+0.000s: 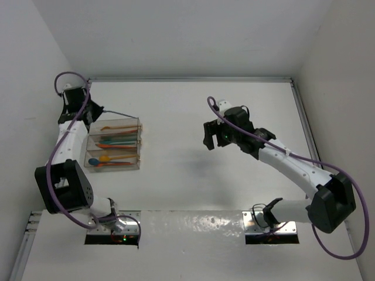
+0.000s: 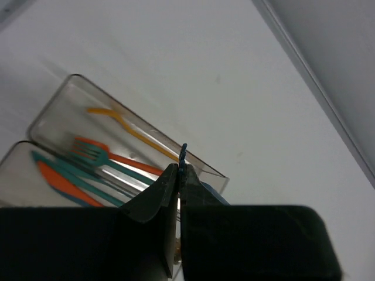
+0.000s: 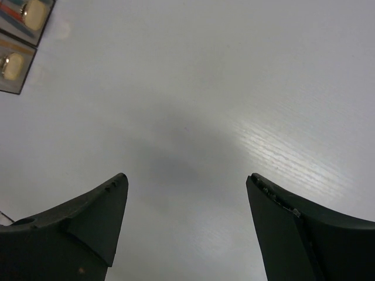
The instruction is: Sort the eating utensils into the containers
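The containers (image 1: 139, 143) are three narrow clear bins side by side at the table's left. An orange utensil (image 1: 111, 127) lies in the far bin, teal and orange ones (image 1: 115, 142) in the middle, spoons (image 1: 108, 158) in the near bin. My left gripper (image 1: 97, 108) hovers at the far bin's back corner, shut on a thin blue utensil (image 1: 120, 113) that sticks out over that bin. In the left wrist view the blue utensil (image 2: 183, 153) pokes up between the shut gripper (image 2: 179, 167), above a teal fork (image 2: 94, 155). My right gripper (image 1: 209, 141) hangs open over bare table, and its wrist view shows the open gripper (image 3: 184, 178) holding nothing.
White walls close in the table at left, back and right, with a metal rail (image 1: 193, 79) along the back edge. Both arm bases (image 1: 275, 219) sit at the near edge. A corner of the bins (image 3: 20, 23) shows at the right wrist view's top left.
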